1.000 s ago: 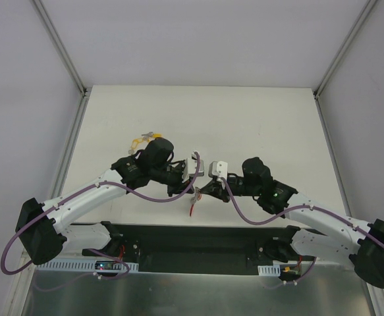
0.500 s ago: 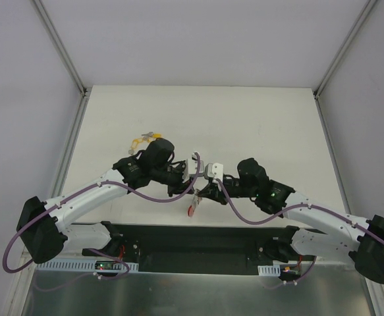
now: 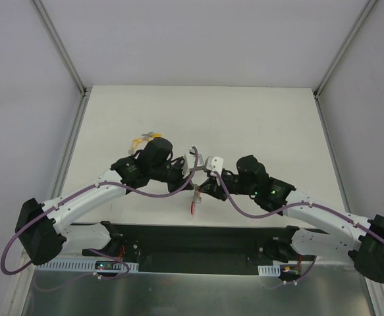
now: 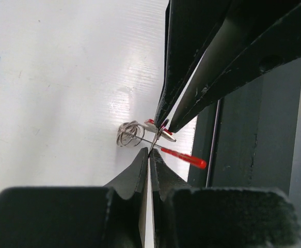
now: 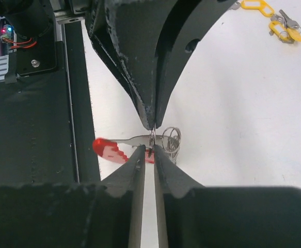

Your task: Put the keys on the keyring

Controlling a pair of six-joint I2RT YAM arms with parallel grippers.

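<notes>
Seen from my overhead camera: the white table (image 3: 264, 125) fills mid-frame; yellow-tagged keys (image 3: 145, 138) lie on it, left of centre.

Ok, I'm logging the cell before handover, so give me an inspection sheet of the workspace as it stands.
Surface: white table, bare where visible.
Job's things: red plastic and silvery coil keyring between both arms' fingers; yellow-tagged keys lie apart on the table.
Clutter: nothing seen.
Grippers: left gripper shut on the keyring's wire; right gripper shows a narrow gap, grip unclear.
Cables: purple cables loop along both arms.
Surroundings: grey walls, black base plate.
</notes>
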